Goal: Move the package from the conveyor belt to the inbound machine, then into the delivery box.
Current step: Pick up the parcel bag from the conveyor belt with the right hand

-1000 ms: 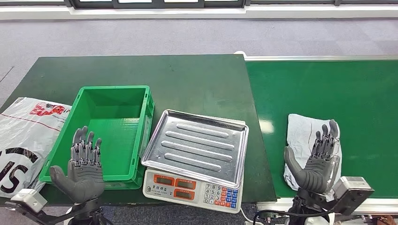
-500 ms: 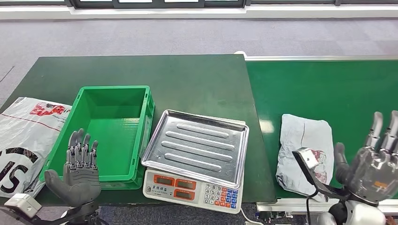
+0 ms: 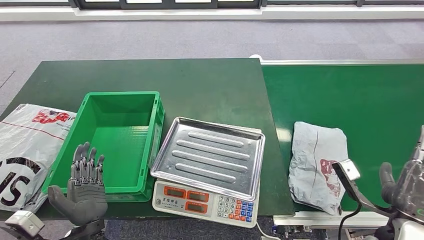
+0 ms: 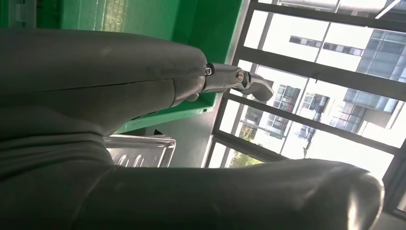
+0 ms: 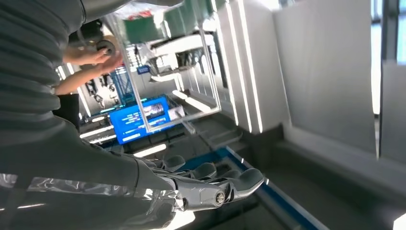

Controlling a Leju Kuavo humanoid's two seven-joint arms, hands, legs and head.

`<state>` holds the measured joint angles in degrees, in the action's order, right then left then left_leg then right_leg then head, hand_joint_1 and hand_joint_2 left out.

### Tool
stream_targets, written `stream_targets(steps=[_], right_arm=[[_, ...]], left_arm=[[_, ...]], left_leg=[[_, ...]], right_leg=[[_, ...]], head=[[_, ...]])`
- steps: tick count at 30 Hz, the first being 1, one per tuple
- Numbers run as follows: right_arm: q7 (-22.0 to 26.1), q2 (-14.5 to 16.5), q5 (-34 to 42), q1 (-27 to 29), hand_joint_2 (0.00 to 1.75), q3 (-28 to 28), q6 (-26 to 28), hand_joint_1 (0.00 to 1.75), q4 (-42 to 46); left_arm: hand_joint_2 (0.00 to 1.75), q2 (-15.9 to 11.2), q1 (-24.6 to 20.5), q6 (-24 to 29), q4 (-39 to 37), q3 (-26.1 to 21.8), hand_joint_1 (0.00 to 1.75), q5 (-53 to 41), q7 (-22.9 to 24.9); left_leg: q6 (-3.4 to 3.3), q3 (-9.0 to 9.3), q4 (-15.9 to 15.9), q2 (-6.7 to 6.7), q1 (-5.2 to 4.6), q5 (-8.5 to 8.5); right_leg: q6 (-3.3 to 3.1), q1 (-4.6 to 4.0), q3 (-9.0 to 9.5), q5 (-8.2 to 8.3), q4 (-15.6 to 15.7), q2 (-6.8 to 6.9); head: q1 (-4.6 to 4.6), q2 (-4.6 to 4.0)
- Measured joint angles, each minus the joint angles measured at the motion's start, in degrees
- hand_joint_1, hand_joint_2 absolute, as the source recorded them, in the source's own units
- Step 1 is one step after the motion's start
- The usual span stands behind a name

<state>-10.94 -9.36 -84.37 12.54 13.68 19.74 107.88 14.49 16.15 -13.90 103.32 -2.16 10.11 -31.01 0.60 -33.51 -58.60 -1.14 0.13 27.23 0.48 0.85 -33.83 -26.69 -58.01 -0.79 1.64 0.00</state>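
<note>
Starting at the left, I see a white printed bag (image 3: 22, 150) lying at the tabletop (image 3: 210, 85) edge beside the green delivery box (image 3: 117, 140). My left robot hand (image 3: 84, 186) hovers at the box's near wall, palm up, fingers spread, holding nothing. Next along sits the inbound machine (image 3: 207, 170), a scale with a bare steel tray. Further right, the package (image 3: 316, 162), a crumpled grey mailer, lies flat on the conveyor belt (image 3: 370, 100) near its front edge, close to the scale. My right robot hand (image 3: 407, 185) is at the frame's right corner, just beside the package and not touching it; its fingers look extended and empty in the wrist view. I judge the first step is in hand: the pickup is not yet made. Next I need the right robot hand over the mailer, closing on it securely.
</note>
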Motion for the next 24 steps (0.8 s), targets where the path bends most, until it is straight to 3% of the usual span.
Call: stream_targets(steps=[8,12,14,18,24], right_arm=[[9.5,-1.9,25.1,-4.7,1.75,0.0,-13.1,0.00,-9.3],[14.7,-2.6,39.2,-7.3,1.75,0.1,-20.0,0.00,-18.4],[15.7,-3.2,40.9,-8.3,1.75,0.1,-21.1,0.00,-23.1],[13.2,-4.2,38.2,-10.6,1.75,0.1,-21.4,0.00,-30.6],[10.6,-4.9,34.9,-12.5,1.75,0.1,-20.2,0.00,-35.6]], left_arm=[[0.00,0.0,0.2,-0.8,-0.1,0.0,0.00,0.0,0.5],[0.00,-0.1,-0.7,-1.2,-0.8,0.0,0.00,0.0,1.3],[0.00,-0.2,-1.2,-1.2,-1.2,0.0,0.00,0.0,1.6],[0.00,-0.4,-1.7,-1.1,-1.6,0.0,0.00,0.1,2.2],[0.00,-0.6,-2.0,-1.0,-1.7,0.0,0.00,0.2,2.6]], left_leg=[[-0.05,0.19,0.0,-0.01,-0.01,-0.04],[-0.05,0.20,0.0,-0.09,-0.01,-0.04],[-0.05,0.19,0.0,-0.11,-0.01,-0.04],[-0.05,0.18,0.0,-0.10,-0.01,-0.04],[-0.05,0.17,0.0,-0.14,-0.01,-0.04]], right_leg=[[0.03,0.01,0.05,0.00,0.0,0.04],[0.03,0.01,0.08,-0.01,0.0,0.11],[0.03,0.01,0.08,-0.01,0.0,0.14],[0.03,0.01,0.08,-0.01,0.0,0.14],[0.03,0.01,0.08,-0.01,0.0,0.17]], head=[[0.00,0.00],[0.00,0.00],[0.00,0.00],[0.00,0.00],[0.00,0.00]])
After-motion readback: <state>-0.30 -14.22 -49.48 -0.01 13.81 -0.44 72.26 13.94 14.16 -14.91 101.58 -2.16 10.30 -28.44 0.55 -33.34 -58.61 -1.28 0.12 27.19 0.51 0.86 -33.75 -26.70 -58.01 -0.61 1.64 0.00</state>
